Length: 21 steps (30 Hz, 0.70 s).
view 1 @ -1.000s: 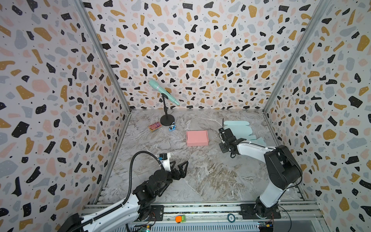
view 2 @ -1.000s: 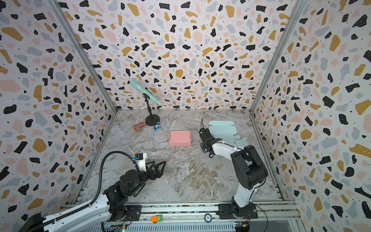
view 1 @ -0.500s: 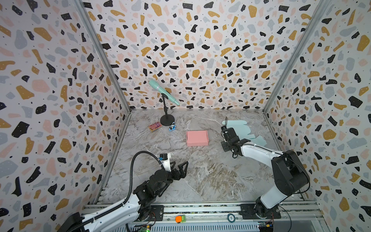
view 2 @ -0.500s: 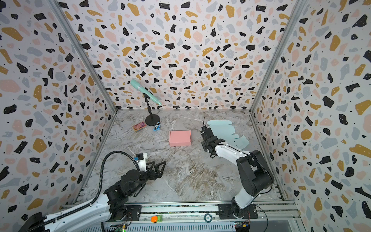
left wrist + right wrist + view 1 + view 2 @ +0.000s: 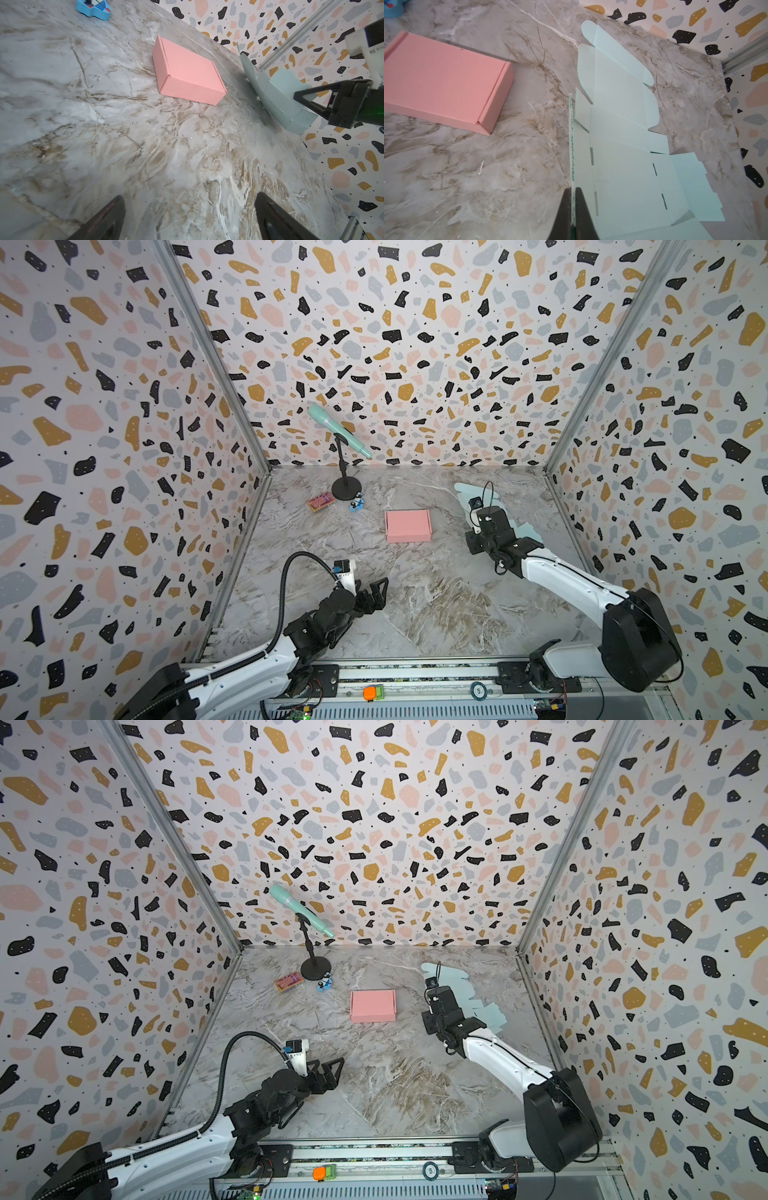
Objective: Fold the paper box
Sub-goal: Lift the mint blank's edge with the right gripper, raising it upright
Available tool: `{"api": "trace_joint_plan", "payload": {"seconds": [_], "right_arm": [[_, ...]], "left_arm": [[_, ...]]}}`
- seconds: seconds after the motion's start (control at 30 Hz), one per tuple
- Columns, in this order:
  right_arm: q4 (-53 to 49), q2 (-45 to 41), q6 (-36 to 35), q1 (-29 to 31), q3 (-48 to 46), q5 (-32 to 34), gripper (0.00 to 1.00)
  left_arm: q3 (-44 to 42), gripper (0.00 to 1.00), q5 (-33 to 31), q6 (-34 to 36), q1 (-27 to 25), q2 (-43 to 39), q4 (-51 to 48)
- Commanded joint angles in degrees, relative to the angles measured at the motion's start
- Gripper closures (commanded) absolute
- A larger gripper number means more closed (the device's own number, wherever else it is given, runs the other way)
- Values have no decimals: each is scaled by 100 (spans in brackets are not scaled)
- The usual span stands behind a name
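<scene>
from here both top views come in bright and even, with soft light from above and no hard shadows on the worktop (image 5: 436, 605). the wide lens splays the walls (image 5: 104, 406) outward at the edges. in the left wrist view the left claw (image 5: 189, 199) is dark and out of focus, and the worktop ahead of it bows and carries a pale sheen. in the right wrist view the right claw (image 5: 573, 193) blurs up close. ahead of it the mint sheet (image 5: 618, 124) is sharp, with faint grey shadow under its raised flap.

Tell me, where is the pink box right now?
In both top views the pink box sits mid-table, left of the flat mint sheet and right of the small blue toy.
</scene>
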Motion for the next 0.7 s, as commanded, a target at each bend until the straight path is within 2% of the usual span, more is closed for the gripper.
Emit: {"api": "trace_joint_plan", "payload": {"seconds": [0.0, 0.23, 0.43, 0.67], "right_arm": [[180, -546, 212, 5, -265, -496, 100], [227, -1242, 303, 589, -537, -696, 100], [-85, -1632, 367, 1408, -400, 6, 100], [-203, -1691, 327, 2477, -260, 664, 100]], "left_arm": [[87, 2, -102, -56, -28, 199, 472], [229, 4, -5, -104, -13, 636, 799], [305, 4, 32, -84, -4, 673, 728], [446, 4, -69, 74, 96, 103, 89]]}}
